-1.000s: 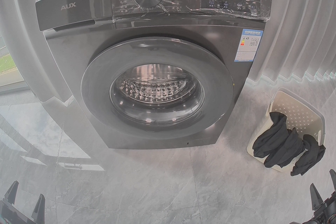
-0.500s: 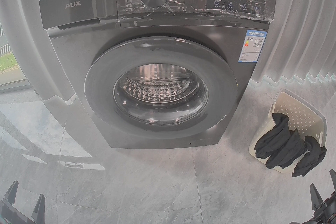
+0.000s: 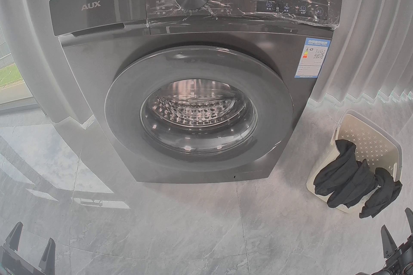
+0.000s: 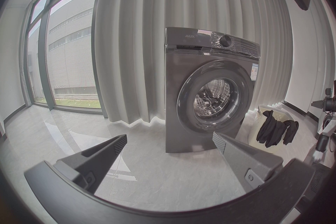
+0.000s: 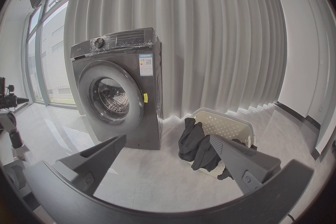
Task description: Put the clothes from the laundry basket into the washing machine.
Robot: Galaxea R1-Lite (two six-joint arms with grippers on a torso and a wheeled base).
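Head view: washing machine point(image 3: 193, 74) on the tiled floor point(image 3: 215, 224), laundry basket point(image 3: 370, 134) near its right side, dark clothes point(image 3: 348, 179) draped over the basket rim. Left gripper point(image 3: 33, 239) and right gripper point(image 3: 396, 224) are cut off at the lower edge. Left wrist view: left fingers spread apart. Right wrist view: right fingers likewise apart, one partly hiding the clothes.

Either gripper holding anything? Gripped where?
Nothing held. The left gripper and right gripper are both open and empty; the black clothes lie draped over the laundry basket.
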